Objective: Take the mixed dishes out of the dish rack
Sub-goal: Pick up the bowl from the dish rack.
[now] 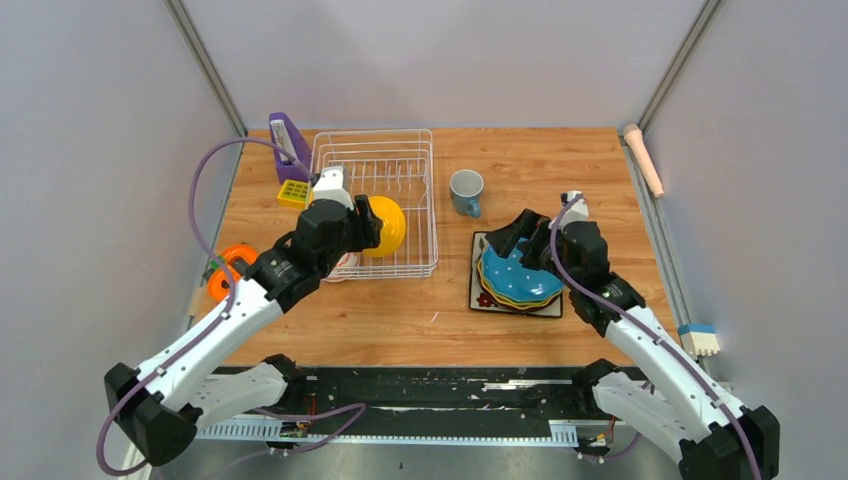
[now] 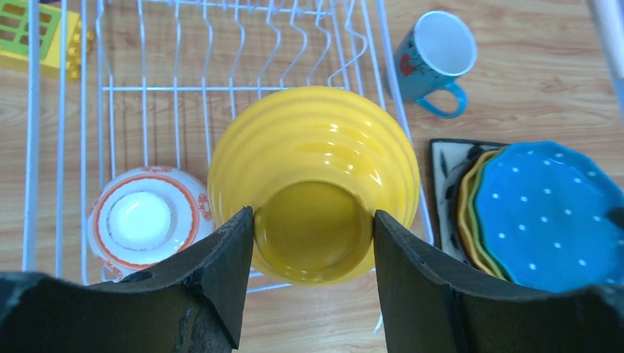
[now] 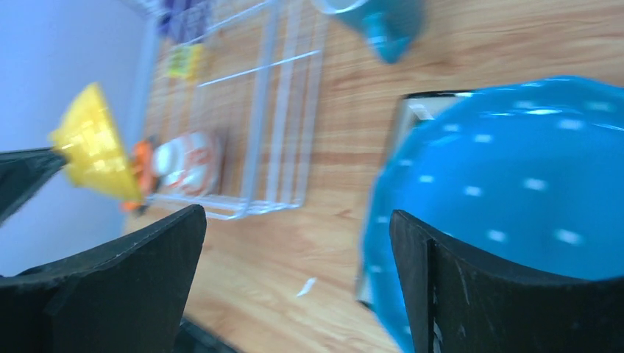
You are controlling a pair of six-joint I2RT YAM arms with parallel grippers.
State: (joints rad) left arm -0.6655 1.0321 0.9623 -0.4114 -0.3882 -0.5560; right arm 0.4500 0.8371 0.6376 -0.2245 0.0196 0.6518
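My left gripper [image 1: 366,222] is shut on the foot of the yellow bowl [image 1: 390,226], which it holds tipped on its side over the front right of the white wire dish rack [image 1: 375,150]. The bowl fills the left wrist view [image 2: 313,158] between my fingers [image 2: 221,279]. The red-and-white patterned bowl [image 2: 143,220] lies upside down in the rack's front left corner. My right gripper [image 1: 525,235] is open and empty just over the plate stack: the blue-dotted plate [image 1: 515,270] on top and the pale, dark-rimmed square plate [image 1: 478,296] at the bottom. The blue-grey mug [image 1: 467,190] stands on the table right of the rack.
A purple slanted holder [image 1: 287,140] and a small yellow grid block [image 1: 293,192] sit left of the rack. An orange tape measure [image 1: 228,270] lies at the table's left edge. A pink stick [image 1: 645,160] and a white-blue block [image 1: 700,340] lie off the right edge.
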